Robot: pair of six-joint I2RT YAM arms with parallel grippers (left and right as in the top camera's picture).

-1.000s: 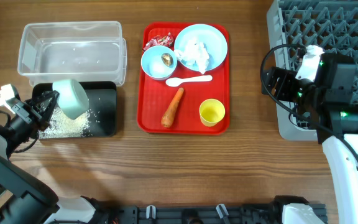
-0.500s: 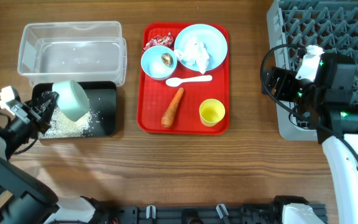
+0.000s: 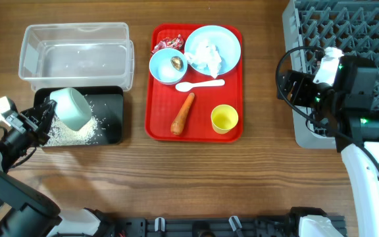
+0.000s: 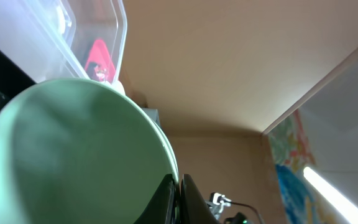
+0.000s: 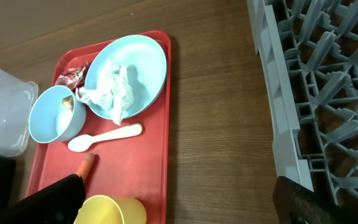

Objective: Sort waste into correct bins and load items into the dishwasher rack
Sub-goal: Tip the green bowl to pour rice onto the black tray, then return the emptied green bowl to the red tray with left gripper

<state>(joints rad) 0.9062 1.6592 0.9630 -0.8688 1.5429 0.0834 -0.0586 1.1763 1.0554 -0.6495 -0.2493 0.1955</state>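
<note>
**A:** Left gripper (image 3: 47, 113) — what's it doing?

**B:** It's clamped on the rim of the tipped bowl (image 3: 71, 108). The bowl hangs tilted over the left end of the black bin (image 3: 112, 122). Its mouth seems to face the gripper, though that's hard to confirm from overhead.

**A:** Rice?

**B:** The rice grains (image 3: 71, 133) are piled in the black bin, under and beside the bowl. The clear bin (image 3: 77, 59) sits just behind it.

**A:** Right gripper (image 3: 292, 85)?

**B:** Jaws spread wide, holding nothing, at the left edge of the dishwasher rack (image 3: 354, 29).

**A:** And the red tray (image 3: 158, 128)?

**B:** It holds:
- the plate (image 3: 226, 41), with the tissue (image 3: 206, 56) on it
- the second bowl (image 3: 163, 68), with the brown lump (image 3: 176, 62) inside
- the candy wrapper (image 3: 166, 43)
- the spoon (image 3: 199, 84)
- the carrot (image 3: 183, 113)
- the yellow cup (image 3: 224, 119) — upright
</note>
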